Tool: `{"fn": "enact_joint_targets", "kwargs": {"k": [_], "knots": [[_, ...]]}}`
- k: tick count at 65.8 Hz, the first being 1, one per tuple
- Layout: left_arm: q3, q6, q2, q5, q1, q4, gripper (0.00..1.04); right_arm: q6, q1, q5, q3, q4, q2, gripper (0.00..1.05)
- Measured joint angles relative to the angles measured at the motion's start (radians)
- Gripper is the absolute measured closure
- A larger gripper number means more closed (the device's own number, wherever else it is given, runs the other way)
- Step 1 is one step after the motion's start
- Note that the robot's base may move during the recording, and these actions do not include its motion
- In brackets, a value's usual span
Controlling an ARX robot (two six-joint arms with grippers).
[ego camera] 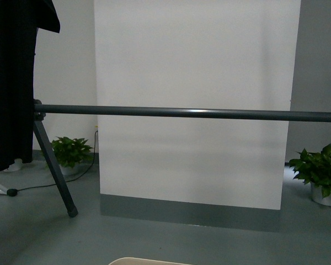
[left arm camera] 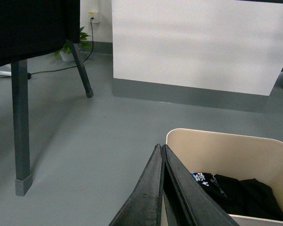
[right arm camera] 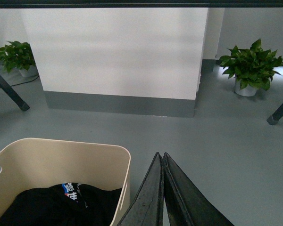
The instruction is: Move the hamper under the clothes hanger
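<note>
The beige hamper (left arm camera: 226,150) stands on the grey floor with black clothes inside; it also shows in the right wrist view (right arm camera: 61,157), and only its rim shows at the bottom edge of the front view (ego camera: 146,261). The clothes hanger's long dark bar (ego camera: 187,113) crosses the front view, with an angled leg (ego camera: 55,165) and a black T-shirt (ego camera: 11,83) at its left end. My left gripper (left arm camera: 161,147) is shut and empty at the hamper's left side. My right gripper (right arm camera: 160,155) is shut and empty just beside the hamper's right side.
A white panel with a grey base (ego camera: 193,110) stands behind the bar. Potted plants sit at the left (ego camera: 70,152) and right (ego camera: 320,174). A black cable (ego camera: 49,185) runs across the floor. Another rack leg (right arm camera: 280,110) shows at the right.
</note>
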Motion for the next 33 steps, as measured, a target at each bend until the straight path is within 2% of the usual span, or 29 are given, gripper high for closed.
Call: {"fn": "enact_joint_targets", "kwargs": {"k": [33], "knots": [[0.0,0.0,-0.201,0.0,0.0,-0.194,1.01,0.0,0.0,0.0,0.0,-0.175,-0.18,1.03]]}}
